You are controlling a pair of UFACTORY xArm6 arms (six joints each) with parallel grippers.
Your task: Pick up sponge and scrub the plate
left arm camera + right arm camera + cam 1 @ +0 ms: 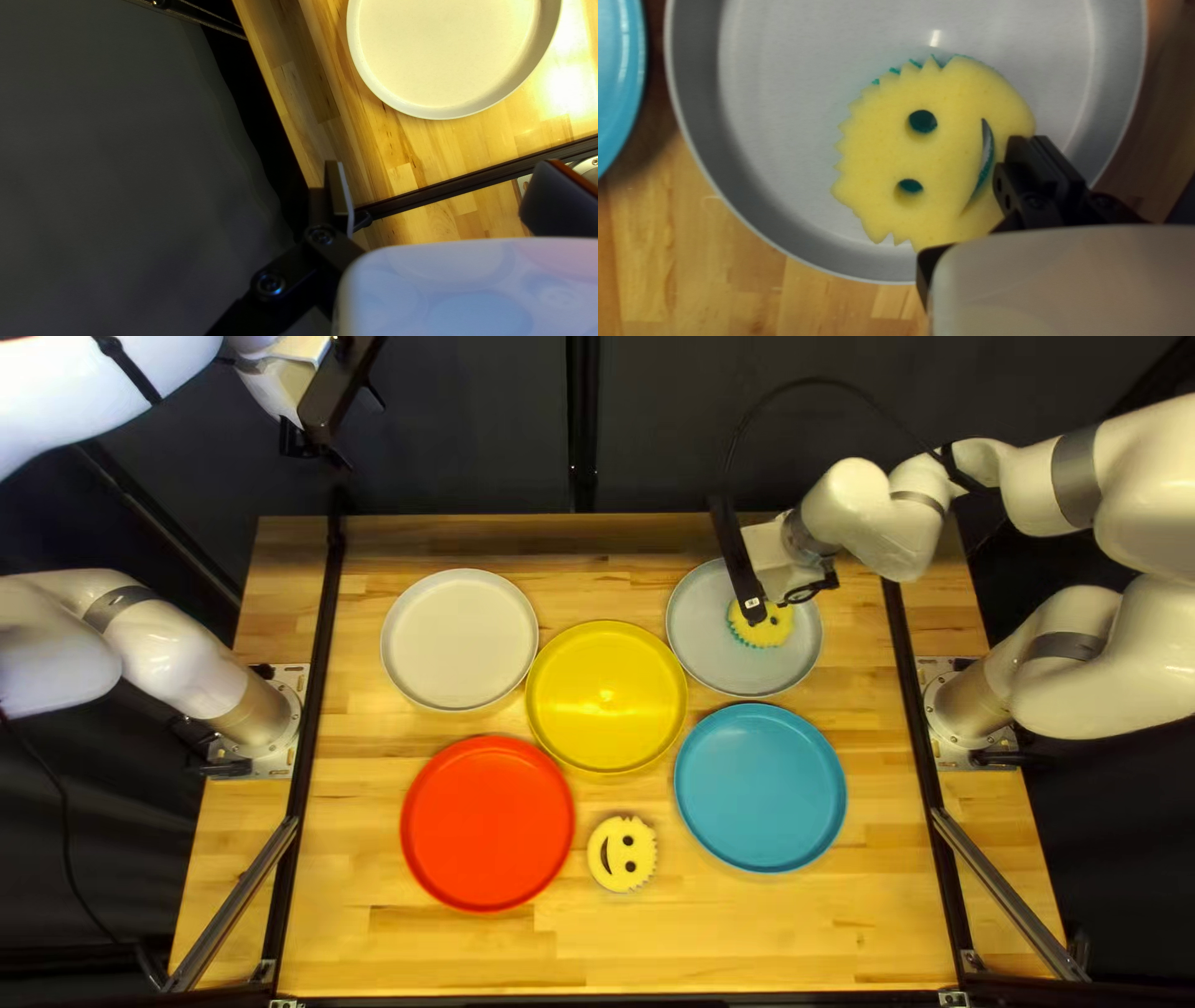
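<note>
The right gripper (758, 611) is low over the grey plate (710, 647) at the right rear of the table. A yellow smiley sponge (768, 632) with a green underside rests in that plate. In the right wrist view the fingertips of the right gripper (1031, 144) are close together on the edge of the sponge (946, 155) beside its mouth, inside the plate (778, 112). High beyond the table's far left corner, the left gripper (321, 451) is raised. Seen from its own wrist, the left gripper (436, 193) has its fingers wide apart and nothing between them.
A white plate (459, 639) is at the left rear, a yellow one (606, 697) in the middle, red (487, 823) and blue (759, 787) ones nearer. Another smiley sponge (621, 868) lies between red and blue. Black rails (326, 647) run along both sides.
</note>
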